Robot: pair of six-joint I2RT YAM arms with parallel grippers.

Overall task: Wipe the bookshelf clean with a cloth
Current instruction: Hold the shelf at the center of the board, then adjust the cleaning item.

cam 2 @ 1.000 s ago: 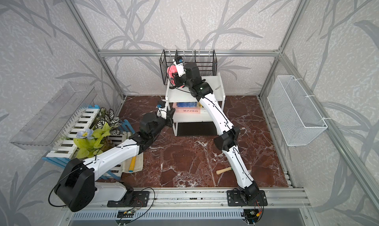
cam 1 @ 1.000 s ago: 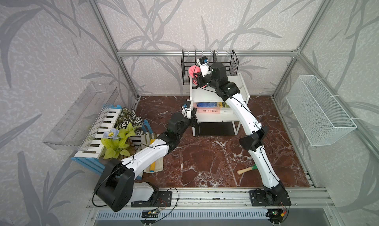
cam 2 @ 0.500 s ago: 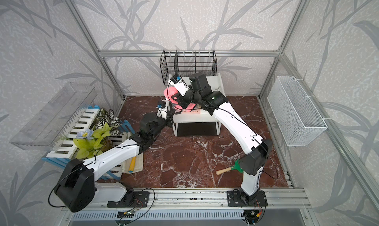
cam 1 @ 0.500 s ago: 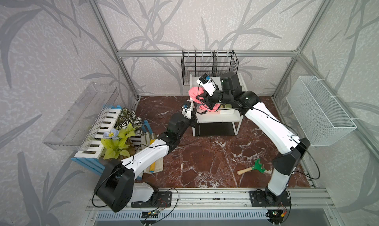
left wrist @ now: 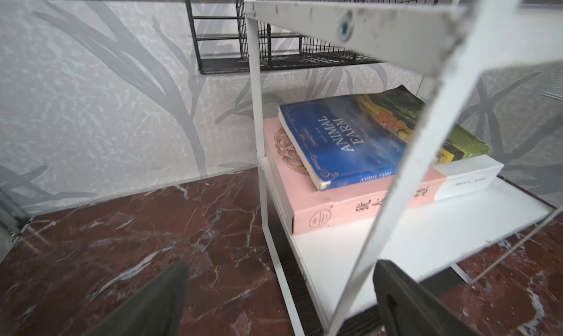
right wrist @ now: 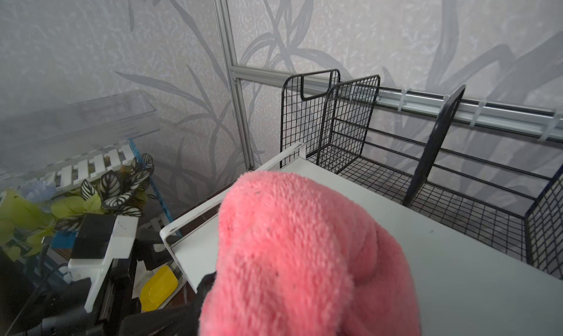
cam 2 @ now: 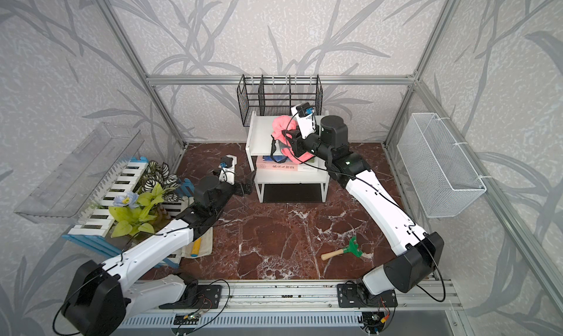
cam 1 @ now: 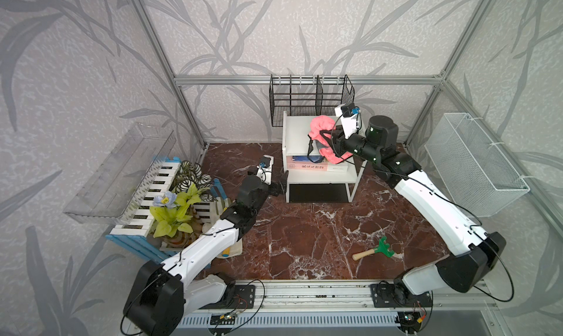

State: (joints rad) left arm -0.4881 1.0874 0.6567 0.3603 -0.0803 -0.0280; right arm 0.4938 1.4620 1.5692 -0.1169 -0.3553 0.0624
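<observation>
In both top views a red-brown marbled floor (cam 1: pixel 304 227) with white veins is lying inside grey leaf-patterned walls (cam 1: pixel 274 29) framed by aluminium bars (cam 1: pixel 380 80). The shelf (cam 1: pixel 294 136), flat white boards on a thin white frame, is standing at the back wall under a black wire rack (cam 1: pixel 307 102). The right gripper (cam 1: pixel 326 138) is pinching the cloth (cam 1: pixel 320 125). This fluffy pink bundle is sitting over the front right part of the top board, its black strap drooping toward the books (cam 1: pixel 316 166) on the middle board. The left gripper (cam 1: pixel 281 183) is hovering low beside the shelf's front left leg. A white mesh basket (cam 1: pixel 475 163) is hanging on the right wall and a clear tray (cam 1: pixel 122 173) on the left one. A green rake (cam 1: pixel 376 250) with a wooden handle is lying on the floor.

The left wrist view is giving closer detail. The left gripper's dark fingers (left wrist: pixel 152 304) are standing spread wide with a white shelf post (left wrist: pixel 412 166) between them, and I cannot tell whether either is touching it. A blue paperback (left wrist: pixel 350 142) titled Animal Farm is resting on a thicker pink book (left wrist: pixel 320 209), and the top board's edge is looking scuffed.

The right wrist view is bringing the cloth's looped terry pile close, above the smooth top board with its raised end rim (right wrist: pixel 189 224). The gripper's own fingers are mostly hiding under the cloth, and the rack's grid and dividers are standing just behind.
</observation>
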